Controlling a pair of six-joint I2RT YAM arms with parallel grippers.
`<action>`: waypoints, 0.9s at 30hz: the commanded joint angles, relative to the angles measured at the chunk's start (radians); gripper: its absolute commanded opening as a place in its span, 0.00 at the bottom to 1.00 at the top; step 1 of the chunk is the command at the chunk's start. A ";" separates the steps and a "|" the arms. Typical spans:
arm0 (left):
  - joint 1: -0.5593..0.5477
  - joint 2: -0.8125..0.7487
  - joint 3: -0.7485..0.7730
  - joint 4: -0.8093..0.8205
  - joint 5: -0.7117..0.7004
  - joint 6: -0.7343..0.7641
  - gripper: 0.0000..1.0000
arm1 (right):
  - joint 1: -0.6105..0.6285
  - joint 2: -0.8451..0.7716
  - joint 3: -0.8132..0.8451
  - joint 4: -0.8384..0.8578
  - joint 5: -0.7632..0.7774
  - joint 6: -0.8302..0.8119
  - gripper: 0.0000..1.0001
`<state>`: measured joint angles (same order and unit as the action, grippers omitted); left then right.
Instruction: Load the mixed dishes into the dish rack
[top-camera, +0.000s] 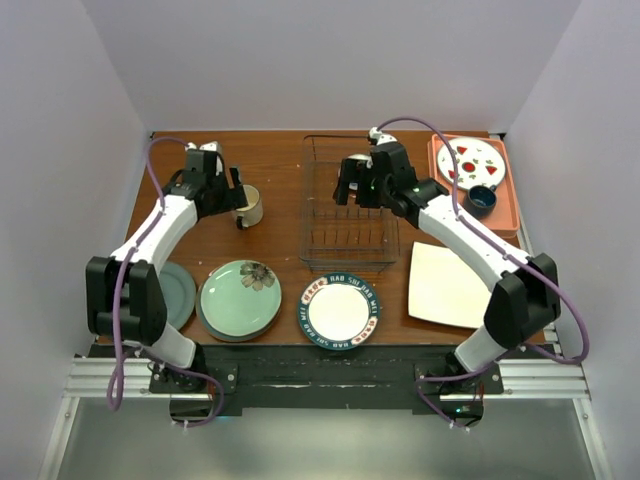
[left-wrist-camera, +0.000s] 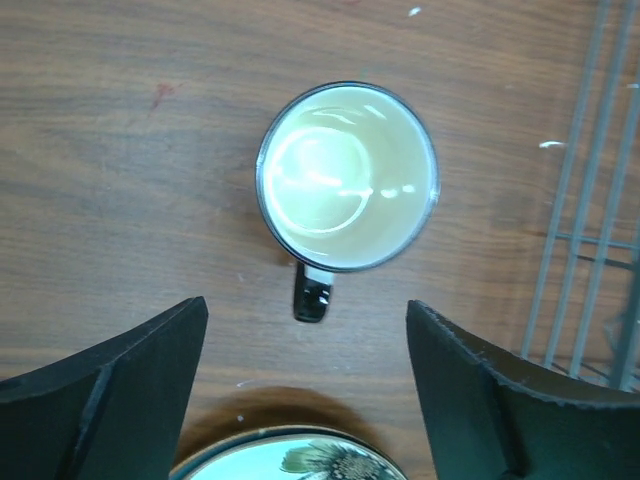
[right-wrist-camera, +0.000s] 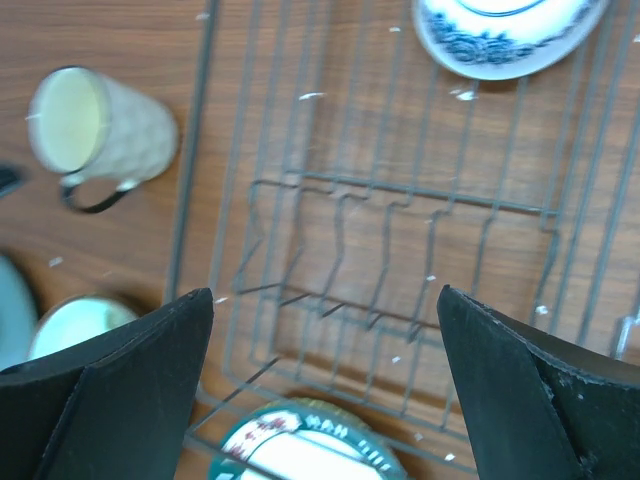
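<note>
The cream mug (top-camera: 247, 206) stands upright left of the dark wire dish rack (top-camera: 348, 250). My left gripper (top-camera: 235, 195) is open and hovers over the mug (left-wrist-camera: 347, 178), whose dark handle (left-wrist-camera: 312, 290) points between the fingers. My right gripper (top-camera: 358, 188) is open and empty above the rack (right-wrist-camera: 400, 260). The small blue-white patterned bowl (right-wrist-camera: 500, 35) seems to lie in the rack's far end. The pale green flower plate (top-camera: 240, 298), the teal-blue plate (top-camera: 178, 293), the white plate with dark patterned rim (top-camera: 340, 310) and the white square plate (top-camera: 447, 285) lie along the table's near side.
An orange tray (top-camera: 510, 215) at the back right holds a white plate with red marks (top-camera: 470, 163) and a dark blue cup (top-camera: 481, 200). My left arm (top-camera: 150, 240) covers part of the teal-blue plate. White walls close in the table.
</note>
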<state>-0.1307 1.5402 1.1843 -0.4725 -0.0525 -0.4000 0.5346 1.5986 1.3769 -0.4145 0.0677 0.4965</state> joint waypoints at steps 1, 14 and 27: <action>0.025 0.072 0.073 0.035 -0.011 0.004 0.82 | 0.004 -0.083 -0.012 0.036 -0.124 0.036 0.99; 0.068 0.251 0.169 0.044 0.048 -0.026 0.69 | 0.002 -0.141 -0.090 0.069 -0.308 0.082 0.99; 0.082 0.319 0.201 0.043 0.103 -0.048 0.02 | 0.004 -0.187 -0.142 0.094 -0.353 0.111 0.99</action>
<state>-0.0597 1.8576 1.3476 -0.4538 0.0044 -0.4324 0.5358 1.4742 1.2373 -0.3580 -0.2527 0.5884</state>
